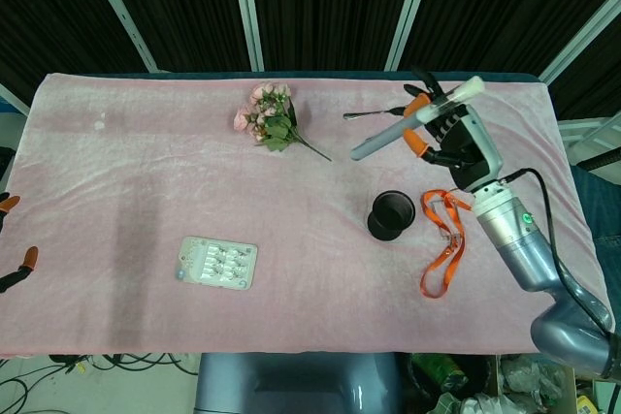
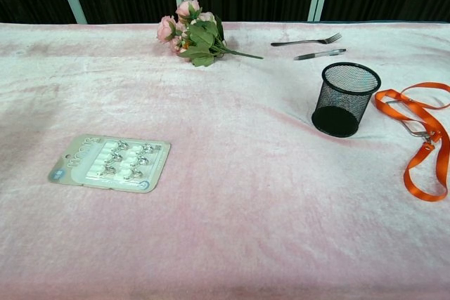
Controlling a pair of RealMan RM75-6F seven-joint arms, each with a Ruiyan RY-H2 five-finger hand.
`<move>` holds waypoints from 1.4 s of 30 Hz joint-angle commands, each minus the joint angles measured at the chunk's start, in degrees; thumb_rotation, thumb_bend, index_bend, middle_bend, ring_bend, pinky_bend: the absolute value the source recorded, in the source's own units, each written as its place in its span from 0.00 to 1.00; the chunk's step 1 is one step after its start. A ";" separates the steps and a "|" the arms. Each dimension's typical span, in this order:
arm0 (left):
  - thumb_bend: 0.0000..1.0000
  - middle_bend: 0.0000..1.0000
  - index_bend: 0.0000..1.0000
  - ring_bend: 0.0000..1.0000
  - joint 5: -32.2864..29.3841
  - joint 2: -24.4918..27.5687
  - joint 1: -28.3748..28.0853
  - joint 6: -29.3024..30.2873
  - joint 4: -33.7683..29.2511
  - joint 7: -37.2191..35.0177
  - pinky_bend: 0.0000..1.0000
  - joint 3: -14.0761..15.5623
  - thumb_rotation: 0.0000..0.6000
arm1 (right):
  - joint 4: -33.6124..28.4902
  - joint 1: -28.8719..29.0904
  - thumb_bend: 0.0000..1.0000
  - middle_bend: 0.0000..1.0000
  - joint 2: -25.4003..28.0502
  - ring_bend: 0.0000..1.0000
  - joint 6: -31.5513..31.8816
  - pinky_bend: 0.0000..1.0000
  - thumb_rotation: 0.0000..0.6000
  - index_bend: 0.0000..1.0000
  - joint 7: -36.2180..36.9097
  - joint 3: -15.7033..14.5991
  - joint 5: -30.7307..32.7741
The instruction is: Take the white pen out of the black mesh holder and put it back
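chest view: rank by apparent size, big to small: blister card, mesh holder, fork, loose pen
1. blister card, nearest the camera
2. black mesh holder
3. fork
4. loose pen
Fork and pen lie farthest back and look close in length; their order is unsure.

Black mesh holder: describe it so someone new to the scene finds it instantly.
On the pink cloth covering the table, look to the right side, in front of the fork and loose pen. The black mesh holder stands upright beside the orange lanyard, the only dark, see-through wire cup there, currently empty.

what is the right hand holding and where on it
The right hand holds the white pen near its capped upper end, tilted, raised clear of the black mesh holder.
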 commanded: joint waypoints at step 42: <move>0.35 0.11 0.15 0.00 0.05 0.15 0.09 -0.05 0.50 -0.92 0.03 -0.43 1.00 | -4.11 4.38 0.31 0.01 4.23 0.08 -4.91 0.19 1.00 0.62 -72.73 -10.00 26.05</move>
